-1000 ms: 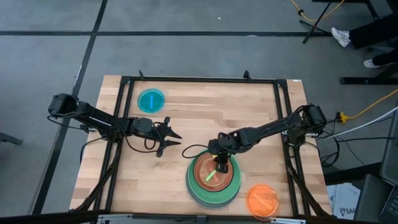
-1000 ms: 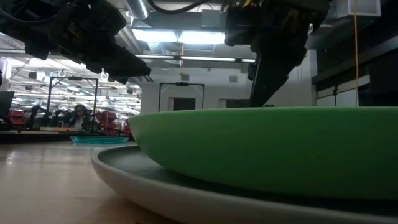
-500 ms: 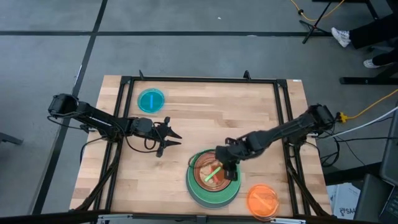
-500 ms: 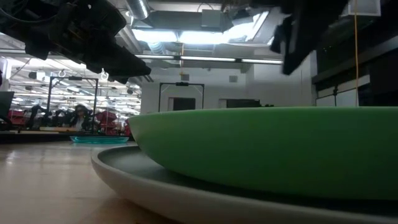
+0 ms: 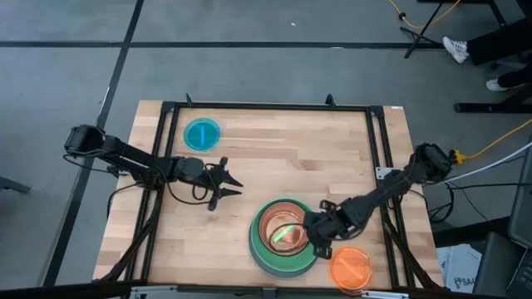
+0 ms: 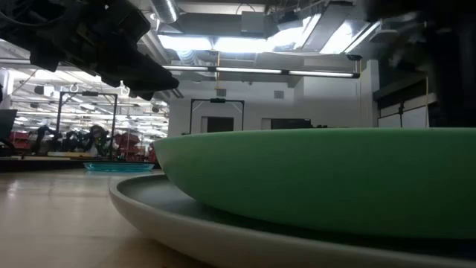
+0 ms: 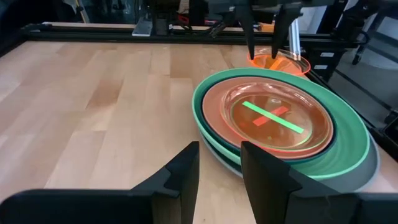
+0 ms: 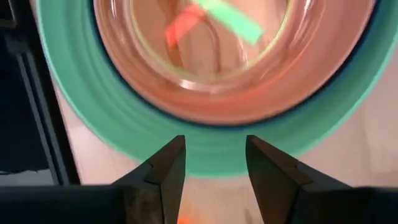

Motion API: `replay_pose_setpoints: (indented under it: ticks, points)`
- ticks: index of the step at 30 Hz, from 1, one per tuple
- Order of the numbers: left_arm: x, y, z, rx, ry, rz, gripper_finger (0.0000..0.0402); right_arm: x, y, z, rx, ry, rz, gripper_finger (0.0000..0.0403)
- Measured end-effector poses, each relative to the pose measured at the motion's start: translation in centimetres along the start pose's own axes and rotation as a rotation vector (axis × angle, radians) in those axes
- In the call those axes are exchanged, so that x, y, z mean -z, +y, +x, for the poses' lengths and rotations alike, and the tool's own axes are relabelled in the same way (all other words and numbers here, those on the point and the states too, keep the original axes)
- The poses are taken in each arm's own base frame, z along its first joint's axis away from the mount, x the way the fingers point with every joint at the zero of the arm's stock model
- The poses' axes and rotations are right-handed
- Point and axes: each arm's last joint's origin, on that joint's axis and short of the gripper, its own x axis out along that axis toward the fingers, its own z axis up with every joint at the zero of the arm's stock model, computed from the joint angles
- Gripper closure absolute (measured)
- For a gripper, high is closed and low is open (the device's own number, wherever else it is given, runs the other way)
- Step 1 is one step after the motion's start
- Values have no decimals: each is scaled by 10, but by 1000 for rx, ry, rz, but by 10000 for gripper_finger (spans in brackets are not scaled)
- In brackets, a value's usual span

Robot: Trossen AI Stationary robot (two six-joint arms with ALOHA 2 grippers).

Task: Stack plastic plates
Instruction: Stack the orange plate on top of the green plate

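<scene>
The stack of plastic plates (image 5: 285,237) sits near the table's near edge. A grey plate (image 6: 223,234) is at the bottom, then mint green (image 7: 348,134), dark teal and brown. On top is a small clear plate marked with a lime and a red stripe (image 7: 273,118). An orange translucent plate (image 5: 351,267) lies to the right of the stack. A cyan plate (image 5: 202,134) lies at the far left. My right gripper (image 5: 318,243) is open over the stack's near-right rim (image 8: 205,155), beside the orange plate. My left gripper (image 5: 224,184) is open and hovers left of the stack.
Black frame rails (image 5: 389,166) run along the table's edges. Bare wood (image 5: 291,158) lies between the cyan plate and the stack. Cables trail from the left gripper (image 5: 199,193). The room beyond the table shows in the low view.
My right gripper has moved from above the middle of the stack toward the table's near-right corner, ending at the stack's rim beside the orange plate. The stack has stayed in place.
</scene>
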Motion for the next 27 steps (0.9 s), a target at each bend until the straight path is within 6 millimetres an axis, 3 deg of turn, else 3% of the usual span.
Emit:
replay_pose_setpoints:
  ticks: [4,13,19,27]
  points:
    - [0,-3,0,14,1,-18,290,24,3,5,13,33,59,242]
    - [-1,-8,0,10,-17,-11,290,94,7,-8,-48,-31,253,242]
    - [-2,-7,0,-31,-27,-2,290,135,9,-5,-38,23,333,242]
    - [-2,-5,0,-75,-29,67,290,150,7,1,-1,63,337,242]
